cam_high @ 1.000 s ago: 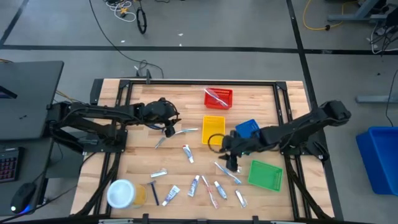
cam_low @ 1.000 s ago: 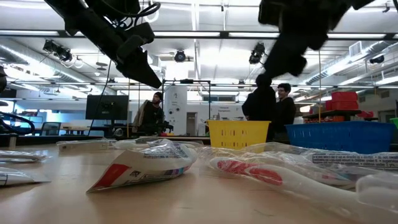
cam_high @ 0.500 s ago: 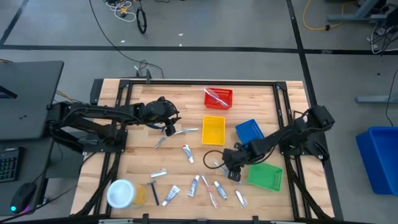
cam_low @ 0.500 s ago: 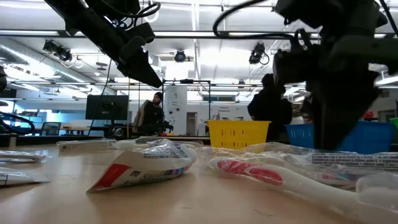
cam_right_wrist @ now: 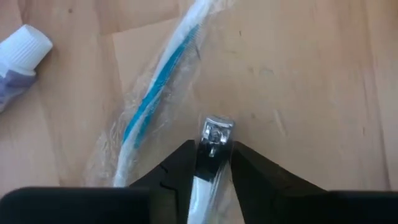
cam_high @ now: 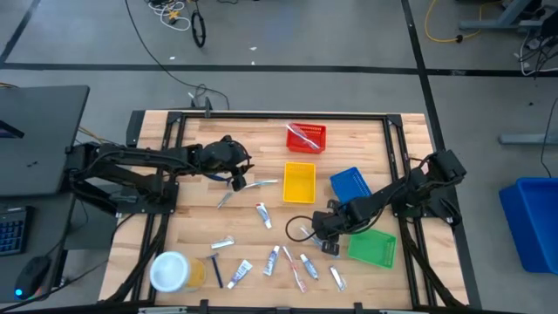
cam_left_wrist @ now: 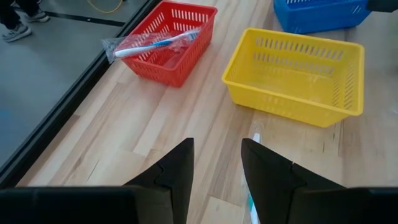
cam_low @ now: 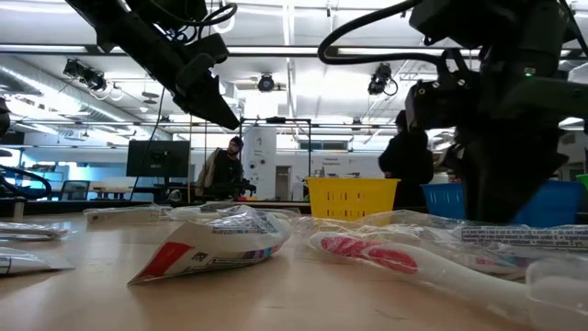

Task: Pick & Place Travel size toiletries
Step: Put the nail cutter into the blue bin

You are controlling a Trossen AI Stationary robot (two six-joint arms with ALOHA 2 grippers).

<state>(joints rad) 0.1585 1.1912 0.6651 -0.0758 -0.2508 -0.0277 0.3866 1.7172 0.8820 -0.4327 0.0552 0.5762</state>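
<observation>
Near the bench's front right corner, the right tool point(cam_high: 325, 242) pinches a silvery nail clipper in clear wrap point(cam_right_wrist: 212, 144) beside a wrapped blue toothbrush point(cam_right_wrist: 154, 99), next to the green tray point(cam_high: 372, 246), while the left tool point(cam_high: 239, 180), fingers apart, hangs empty at mid-bench.

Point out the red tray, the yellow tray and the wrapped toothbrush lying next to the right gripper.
red tray point(cam_left_wrist: 180, 67): left wrist view, on its near side wall.
yellow tray point(cam_left_wrist: 283, 107): left wrist view, on its near wall.
wrapped toothbrush point(cam_right_wrist: 152, 99): right wrist view, on the blue handle inside the clear wrapper.
</observation>
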